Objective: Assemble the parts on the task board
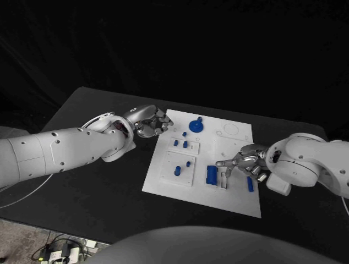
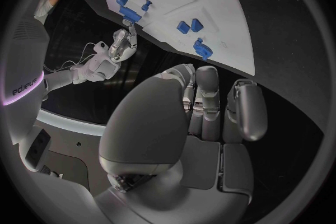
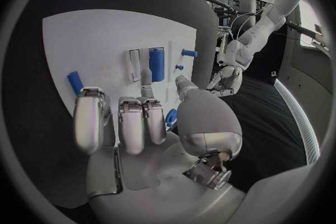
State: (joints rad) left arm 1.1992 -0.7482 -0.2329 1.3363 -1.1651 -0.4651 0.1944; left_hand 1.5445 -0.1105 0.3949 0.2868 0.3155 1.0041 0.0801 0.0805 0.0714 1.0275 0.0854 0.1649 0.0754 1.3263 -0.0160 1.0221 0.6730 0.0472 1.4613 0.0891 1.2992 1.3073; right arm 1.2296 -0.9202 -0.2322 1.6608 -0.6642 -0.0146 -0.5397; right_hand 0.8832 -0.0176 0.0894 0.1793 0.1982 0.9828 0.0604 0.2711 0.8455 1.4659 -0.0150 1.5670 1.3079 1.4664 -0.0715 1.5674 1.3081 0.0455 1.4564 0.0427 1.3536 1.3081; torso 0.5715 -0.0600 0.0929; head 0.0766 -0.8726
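Observation:
The white task board (image 1: 236,138) lies in the middle of the black table. On it are a round blue knob (image 1: 196,125), two small blue pieces (image 1: 180,143), a blue block (image 1: 212,174) beside an empty slot, and a blue peg (image 1: 250,184). My right hand (image 1: 242,163) hovers well above the board's right side, between block and peg. In the right wrist view a small blue part (image 3: 171,117) shows between its thumb and a finger, on the board below. My left hand (image 1: 148,122) sits at the board's far left corner, fingers loosely bent, holding nothing.
A raised white plate (image 1: 171,160) with two more small blue pieces (image 1: 183,168) takes up the board's near left. Black table (image 1: 87,110) surrounds the board on every side. The left wrist view shows my right hand (image 2: 120,45) at the board's edge.

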